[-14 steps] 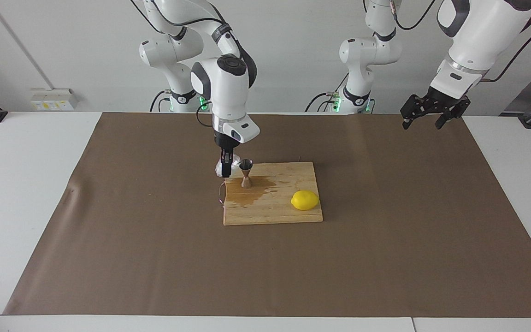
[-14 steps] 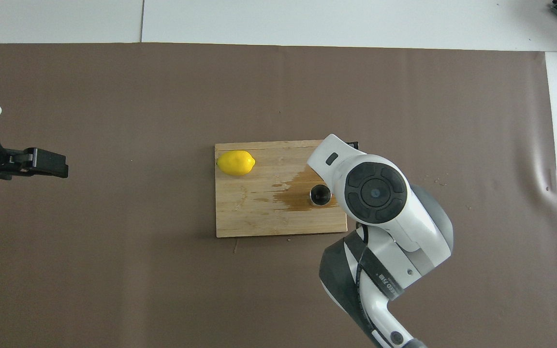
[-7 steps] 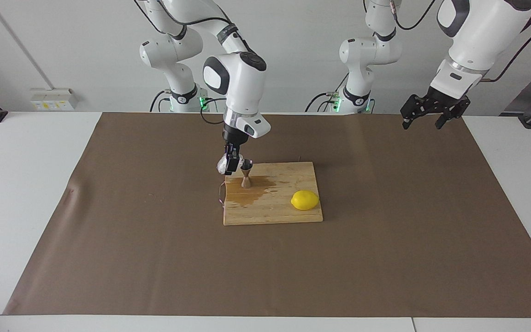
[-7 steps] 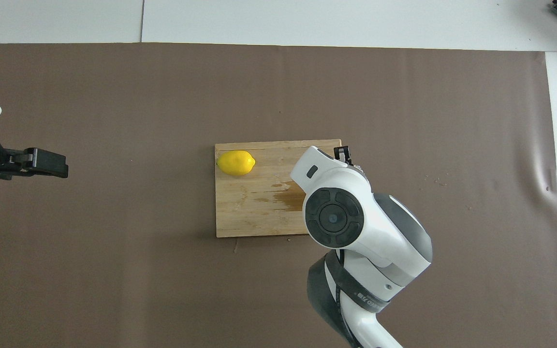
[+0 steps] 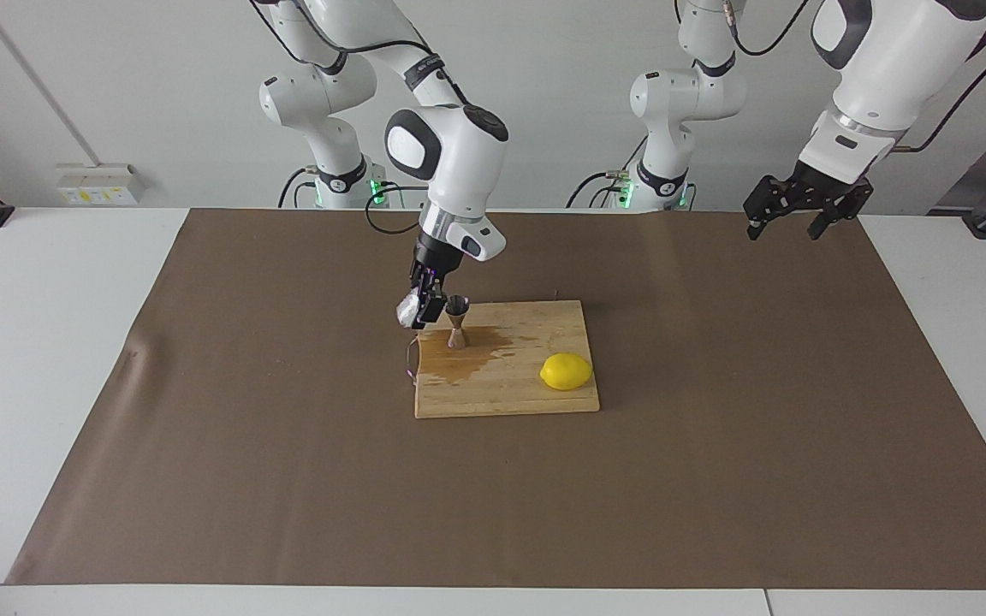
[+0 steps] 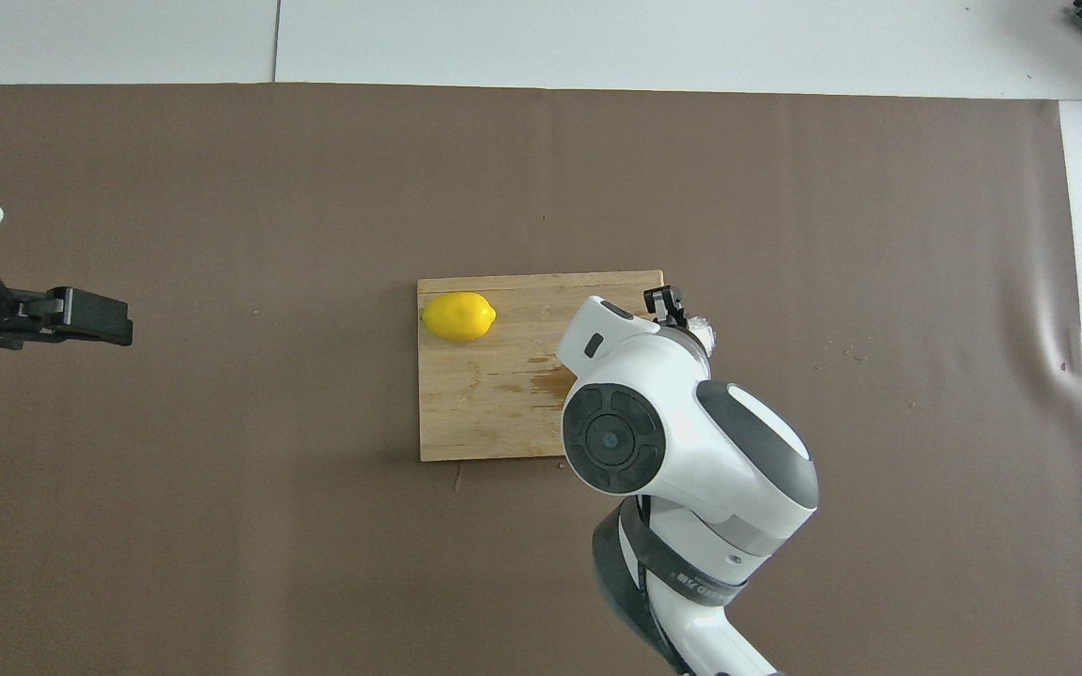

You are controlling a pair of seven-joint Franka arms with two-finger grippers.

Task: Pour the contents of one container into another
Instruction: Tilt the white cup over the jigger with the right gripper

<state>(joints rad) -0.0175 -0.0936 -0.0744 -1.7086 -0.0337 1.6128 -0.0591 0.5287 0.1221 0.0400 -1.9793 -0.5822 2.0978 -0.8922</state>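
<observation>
My right gripper (image 5: 423, 308) is shut on the small clear glass cup (image 5: 408, 313), held tilted in the air over the edge of the wooden board (image 5: 536, 402), close beside the rim of the metal jigger (image 5: 457, 322). The jigger stands upright on the board in a brown wet patch (image 5: 480, 358). In the overhead view the cup (image 6: 703, 330) peeks out past the right arm, which hides the jigger. My left gripper (image 5: 785, 229) waits open and empty, raised over the mat at the left arm's end; it also shows in the overhead view (image 6: 95, 317).
A yellow lemon (image 5: 566, 371) lies on the board toward the left arm's end, also seen in the overhead view (image 6: 457, 316). The board (image 6: 466, 422) lies on a brown mat (image 5: 715, 479) that covers most of the white table.
The right arm's wrist has swung, tilting the gripper. The cup has turned with the gripper. In the overhead view the arm now covers the jigger. The left arm has not moved.
</observation>
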